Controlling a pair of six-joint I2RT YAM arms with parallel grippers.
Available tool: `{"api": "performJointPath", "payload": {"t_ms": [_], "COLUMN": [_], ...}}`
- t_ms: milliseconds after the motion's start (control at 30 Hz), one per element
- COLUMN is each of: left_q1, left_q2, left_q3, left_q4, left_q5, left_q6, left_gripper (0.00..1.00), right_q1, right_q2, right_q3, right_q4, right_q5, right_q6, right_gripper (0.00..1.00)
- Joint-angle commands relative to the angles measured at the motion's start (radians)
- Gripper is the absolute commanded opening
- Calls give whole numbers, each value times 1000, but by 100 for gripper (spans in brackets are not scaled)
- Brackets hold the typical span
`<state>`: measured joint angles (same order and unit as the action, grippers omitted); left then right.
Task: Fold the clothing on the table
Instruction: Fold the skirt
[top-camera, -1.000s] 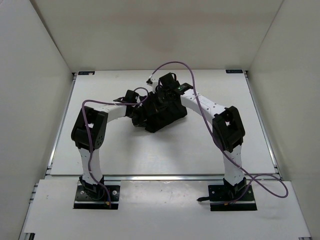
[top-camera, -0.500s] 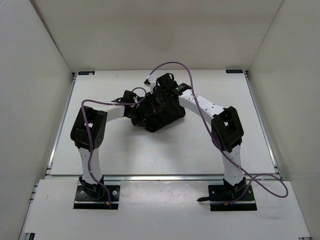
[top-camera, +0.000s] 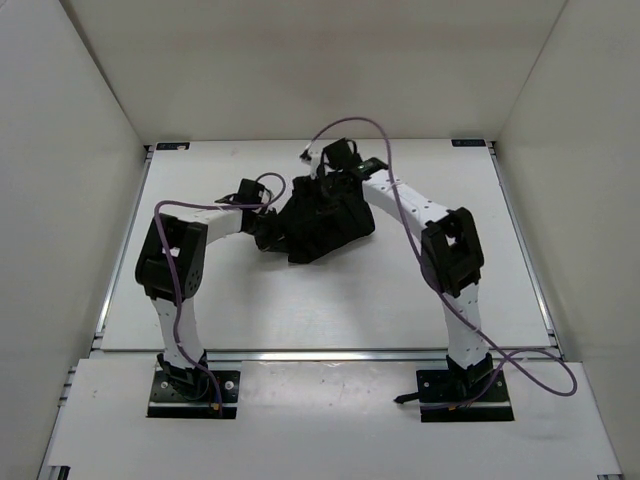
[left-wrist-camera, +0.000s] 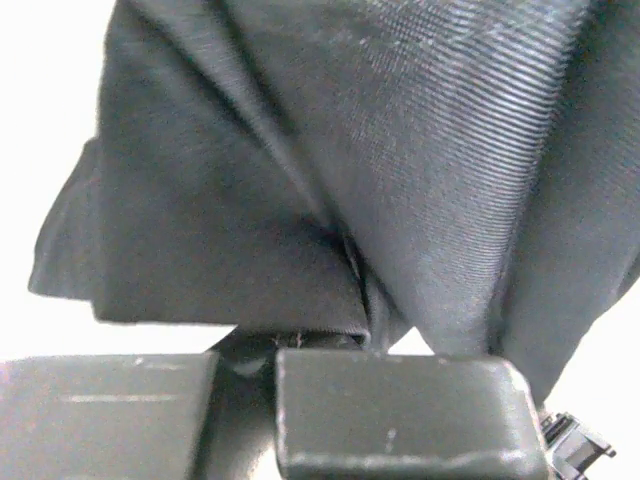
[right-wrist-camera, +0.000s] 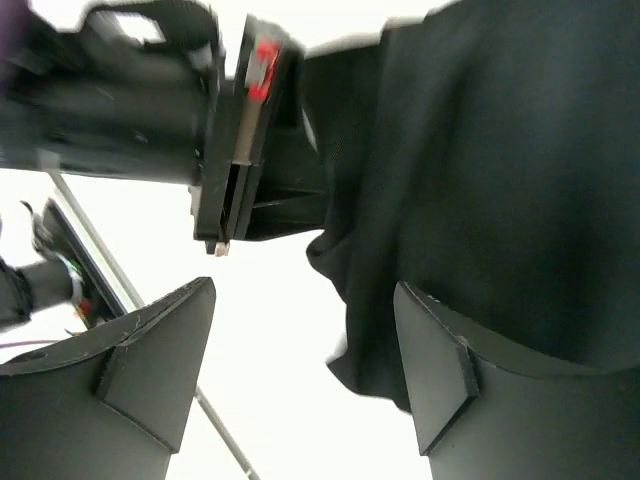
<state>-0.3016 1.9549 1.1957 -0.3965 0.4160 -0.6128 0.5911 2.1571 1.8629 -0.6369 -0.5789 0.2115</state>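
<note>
The black clothing (top-camera: 325, 225) lies bunched in the middle of the white table (top-camera: 300, 300). My left gripper (top-camera: 270, 226) is at its left edge. In the left wrist view the gripper (left-wrist-camera: 250, 350) is shut, with a fold of the clothing (left-wrist-camera: 400, 150) pinched between its fingers (left-wrist-camera: 400, 410). My right gripper (top-camera: 325, 185) is over the garment's far edge. In the right wrist view it (right-wrist-camera: 305, 295) stands open over bare table, and the clothing (right-wrist-camera: 480, 180) hangs against its right finger (right-wrist-camera: 440, 370) with nothing between the jaws.
A metal rail (top-camera: 330, 352) runs along the table's near edge, with side rails (top-camera: 525, 250) left and right. White walls close in three sides. The left arm's wrist (right-wrist-camera: 130, 100) shows close by in the right wrist view.
My right gripper has opened and let go of the clothing. The left arm has drawn slightly to the left, still holding the cloth.
</note>
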Motion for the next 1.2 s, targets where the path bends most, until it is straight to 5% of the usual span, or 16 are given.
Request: {"api": "performJointPath", "payload": {"t_ms": [0, 33, 100, 133, 167, 233, 267, 300, 567, 767, 1167], "left_q1": [32, 42, 47, 48, 45, 38, 33, 27, -135, -189, -199], "left_q2": [-146, -157, -223, -238, -272, -341, -355, -379, -358, -241, -131], "left_q3": [13, 27, 47, 57, 64, 67, 61, 51, -84, -125, -214], "left_q4": [-42, -56, -112, -114, -119, -96, -53, 5, 421, 441, 466], "left_q5": [-32, -43, -51, -57, -59, -43, -22, -16, 44, 70, -115], "left_q6": [42, 57, 88, 100, 113, 116, 108, 84, -18, 8, 30], "left_gripper": [0, 1, 17, 22, 29, 23, 17, 0, 0, 0, 0], "right_q1": [-121, -137, -190, -217, -234, -295, -304, -319, -323, -335, -310], "right_q2": [-184, -203, -261, -272, -281, -276, -267, -258, -235, -161, 33], "right_q3": [107, 102, 72, 29, 7, -66, -85, -114, -286, -340, -353], "right_q4": [54, 59, 81, 97, 111, 112, 115, 114, 276, 434, 499], "right_q5": [10, 25, 68, 85, 73, 27, 16, 1, -201, -398, -395], "right_q6": [34, 29, 14, 0, -7, -11, -11, -12, -58, -40, -103], "right_gripper": [69, 69, 65, 52, 28, 0, 0, 0, 0, 0, 0]}}
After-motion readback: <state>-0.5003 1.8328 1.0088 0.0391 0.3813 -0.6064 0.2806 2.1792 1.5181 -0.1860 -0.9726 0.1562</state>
